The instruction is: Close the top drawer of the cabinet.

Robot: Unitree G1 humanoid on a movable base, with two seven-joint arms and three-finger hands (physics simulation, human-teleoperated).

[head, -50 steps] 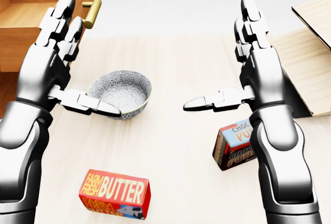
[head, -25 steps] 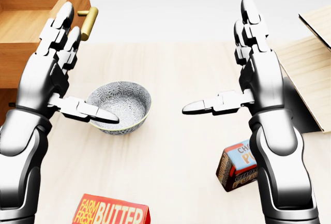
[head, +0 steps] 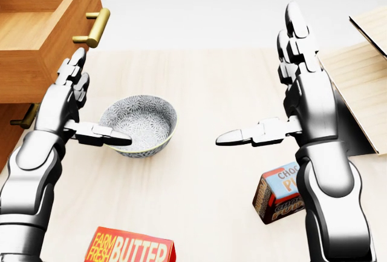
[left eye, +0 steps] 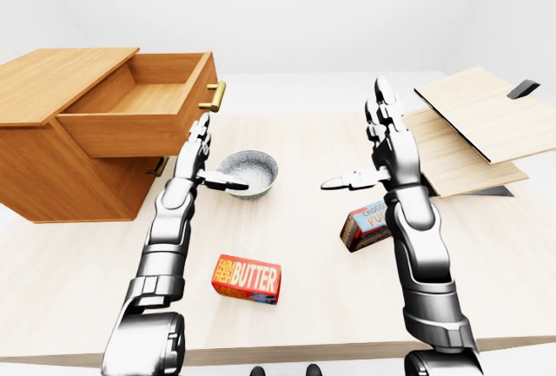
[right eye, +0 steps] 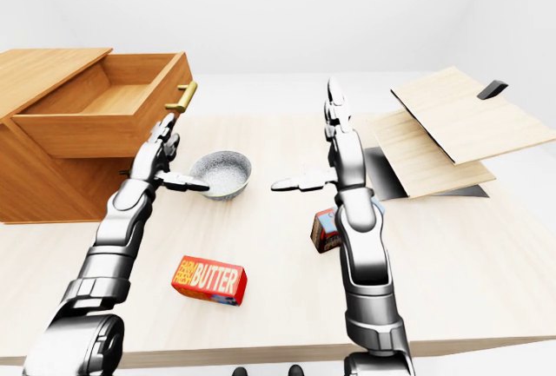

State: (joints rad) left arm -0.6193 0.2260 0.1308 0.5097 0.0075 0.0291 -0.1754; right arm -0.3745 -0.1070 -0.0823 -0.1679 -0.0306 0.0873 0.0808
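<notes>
Standing open at upper left of the left-eye view, the top drawer (left eye: 139, 107) projects well out of the wooden cabinet (left eye: 61, 146), with the left hand's fingers against its front, pushing it closed.

The drawer's brass handle (head: 94, 27) sits on its front panel, above and apart from the left hand (head: 66, 108). That hand is spread wide: fingers extended upward against the drawer front, thumb pointing right across the rim of the patterned bowl (head: 142, 123); nothing is held. The right hand (head: 299, 98) is likewise spread wide and empty, fingers upright, thumb pointing left, raised over the table (left eye: 304, 133). A butter box (left eye: 247, 279) lies near the table's lower edge between the two arms. A chocolate pudding box (head: 275, 192) lies partly hidden behind the right forearm. Stacked wooden boards (left eye: 473, 128) rest at the right of the table.
</notes>
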